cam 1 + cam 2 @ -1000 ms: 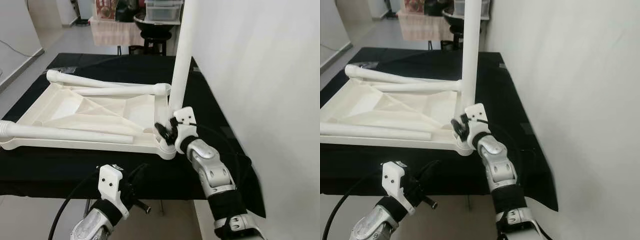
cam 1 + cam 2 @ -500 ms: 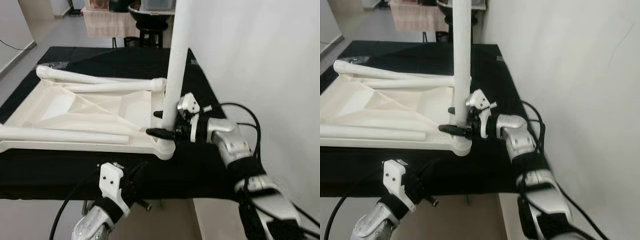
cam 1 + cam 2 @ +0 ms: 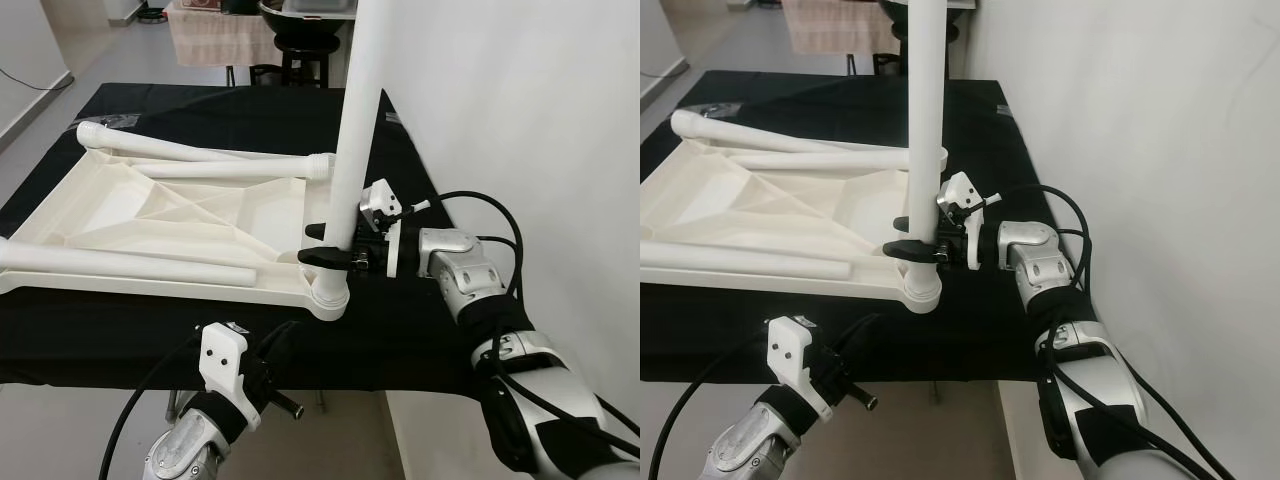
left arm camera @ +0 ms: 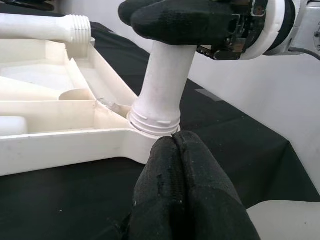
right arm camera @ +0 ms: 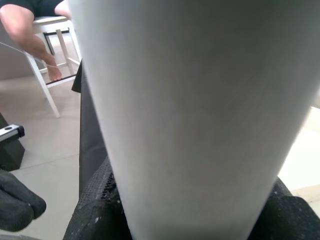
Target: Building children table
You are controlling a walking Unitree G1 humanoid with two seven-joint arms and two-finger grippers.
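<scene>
Black cloth covers the table (image 3: 200, 340) in front of you, which stands against a white wall (image 3: 540, 110) on your right. On the cloth lies the white plastic tabletop (image 3: 160, 215), turned underside up so that its ribs and hollows face the ceiling; it takes up most of the cloth's left and middle. One white leg (image 3: 360, 110) stands upright in the socket at the tabletop's near right corner, its threaded collar sitting at the socket's mouth. Three more loose legs lie flat on the tabletop: one long leg (image 3: 120, 263) along the near edge, one (image 3: 170, 150) slanting across the far side with its threaded end at the far left corner, and one (image 3: 235, 170) just beside it, ending near the upright leg.

Your right gripper (image 3: 335, 247) reaches in from the right, level with the table, and its black fingers (image 4: 180, 17) pinch the upright leg low down, just above the socket, one on each side of it. Your left gripper (image 4: 175, 165) hovers just off the table's near edge, higher than the tabletop, in front of that corner, with its two fingers pressed together on nothing. Behind the table, a stool and a cloth-draped stand sit on the grey floor (image 3: 140, 70).
</scene>
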